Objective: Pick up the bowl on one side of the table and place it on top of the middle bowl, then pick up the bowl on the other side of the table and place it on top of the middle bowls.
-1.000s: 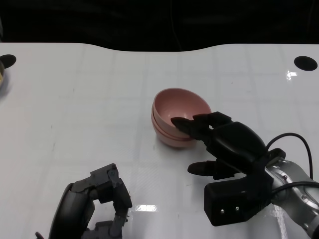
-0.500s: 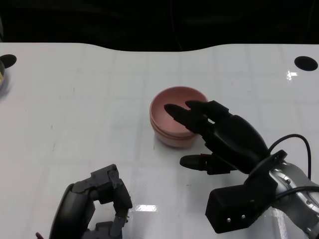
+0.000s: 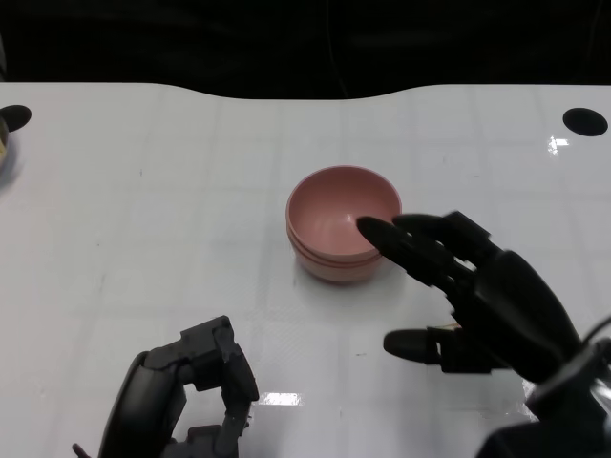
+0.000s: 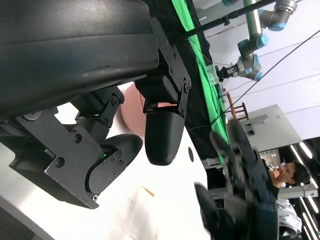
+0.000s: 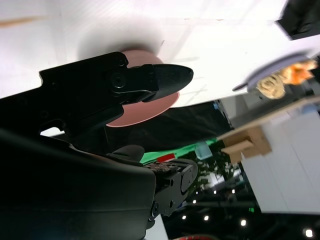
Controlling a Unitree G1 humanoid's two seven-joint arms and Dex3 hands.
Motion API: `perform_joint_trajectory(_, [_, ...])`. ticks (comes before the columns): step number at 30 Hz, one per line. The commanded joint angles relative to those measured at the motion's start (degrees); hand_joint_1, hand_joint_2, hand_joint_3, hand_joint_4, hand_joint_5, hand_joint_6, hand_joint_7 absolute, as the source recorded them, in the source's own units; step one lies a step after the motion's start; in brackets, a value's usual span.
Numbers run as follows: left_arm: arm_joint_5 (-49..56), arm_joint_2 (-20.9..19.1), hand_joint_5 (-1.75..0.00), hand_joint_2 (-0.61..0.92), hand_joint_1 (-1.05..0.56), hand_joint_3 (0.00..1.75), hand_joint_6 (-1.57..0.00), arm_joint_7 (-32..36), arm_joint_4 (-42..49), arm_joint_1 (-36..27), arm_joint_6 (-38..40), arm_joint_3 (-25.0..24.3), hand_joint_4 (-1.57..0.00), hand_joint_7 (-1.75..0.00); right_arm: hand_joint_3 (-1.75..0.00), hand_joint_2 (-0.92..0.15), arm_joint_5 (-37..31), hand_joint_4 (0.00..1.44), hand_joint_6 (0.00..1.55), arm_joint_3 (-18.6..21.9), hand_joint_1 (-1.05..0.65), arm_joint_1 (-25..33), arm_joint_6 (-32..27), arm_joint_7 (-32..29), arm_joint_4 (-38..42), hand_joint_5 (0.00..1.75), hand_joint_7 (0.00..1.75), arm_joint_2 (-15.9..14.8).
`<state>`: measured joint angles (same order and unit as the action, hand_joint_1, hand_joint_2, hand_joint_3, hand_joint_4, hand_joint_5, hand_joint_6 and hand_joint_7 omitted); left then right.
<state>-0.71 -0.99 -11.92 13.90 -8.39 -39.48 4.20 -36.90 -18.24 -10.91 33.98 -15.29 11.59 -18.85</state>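
Hovering beside the stacked pink bowls (image 3: 344, 224), right robot hand (image 3: 477, 291) spread, empty; left robot hand (image 3: 186, 396) curled, empty.

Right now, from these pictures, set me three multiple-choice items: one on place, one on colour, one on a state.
1. Where do the stacked bowls stand?
A. near the table's middle
B. at its left edge
C. in the left hand

2. What colour are they?
A. green
B. pink
C. blue

3. How is the right hand?
A. gripping a bowl
B. fingers apart, holding nothing
C. flat inside the bowl

Answers:
1. A: the head view shows the stack mid-table.
2. B: rims and walls are pink.
3. B: its fingers spread beside the stack, empty.
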Motion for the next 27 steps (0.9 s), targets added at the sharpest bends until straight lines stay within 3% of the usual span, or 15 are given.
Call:
perform_joint_trajectory(1, [-1.15,-0.61,-1.75,0.47,-0.03,1.3,-0.78,-0.25,0.58,-0.09,-0.77,-0.41,-0.87,-1.58,-0.08,-0.91,3.91,0.16,0.4,2.47,-0.38,3.96,5.0,-1.76,-0.73,0.75,0.13,-1.04])
perform_joint_trajectory(7, [-1.62,-0.84,-1.75,0.47,-0.01,1.3,-0.78,-0.36,0.05,-0.2,0.07,-0.45,-0.88,-1.59,-0.14,-0.92,7.93,0.3,0.58,5.14,-0.31,9.49,12.96,-3.61,0.35,0.92,0.22,0.3])
perform_joint_trajectory(13, [-1.53,-1.3,-1.75,0.46,-0.02,1.3,-0.77,-0.23,-0.75,-0.64,0.81,-0.73,-0.87,-1.6,-0.25,-0.91,13.91,0.59,0.83,7.58,-0.08,13.58,19.52,-3.88,1.14,1.06,0.37,3.51])
perform_joint_trajectory(15, [-1.88,-1.58,-1.75,0.46,-0.01,1.3,-0.77,-0.5,-0.52,-0.48,0.71,-0.91,-0.87,-1.6,-0.5,-0.78,16.2,0.63,0.83,7.94,-0.05,14.41,20.78,-2.97,1.41,1.1,0.52,4.48])
perform_joint_trajectory(17, [-2.63,-1.92,-1.75,0.46,0.0,1.3,-0.77,-0.97,-0.19,-0.31,0.78,-1.13,-0.87,-1.6,-0.88,-0.59,19.63,0.74,0.89,7.89,0.06,15.21,21.48,-1.46,2.07,1.24,0.75,5.06])
perform_joint_trajectory(20, [-3.58,-2.09,-1.75,0.47,0.02,1.31,-0.77,-1.54,0.24,-0.09,0.6,-1.33,-0.86,-1.59,-1.33,-0.4,22.03,0.84,0.95,8.55,0.13,15.55,22.14,0.32,3.42,1.37,0.94,5.61])
perform_joint_trajectory(21, [-3.96,-2.11,-1.75,0.47,0.02,1.31,-0.77,-1.72,0.33,0.01,0.64,-1.41,-0.86,-1.58,-1.4,-0.37,22.3,0.85,0.95,8.93,0.14,15.53,22.39,0.63,3.94,1.39,0.98,5.93])
perform_joint_trajectory(23, [-3.83,-2.19,-1.75,0.46,0.02,1.3,-0.78,-1.55,0.56,0.19,0.47,-1.66,-0.85,-1.57,-1.56,-0.27,23.77,0.85,0.92,9.2,0.07,15.83,22.19,1.91,4.04,1.61,1.23,6.55])
perform_joint_trajectory(27, [-3.96,-2.24,-1.75,0.47,0.01,1.26,-0.77,-1.56,0.59,0.36,0.78,-1.99,-0.85,-1.57,-1.61,-0.22,25.75,0.83,0.87,10.05,0.04,17.13,21.34,4.4,3.28,1.74,1.42,7.35])
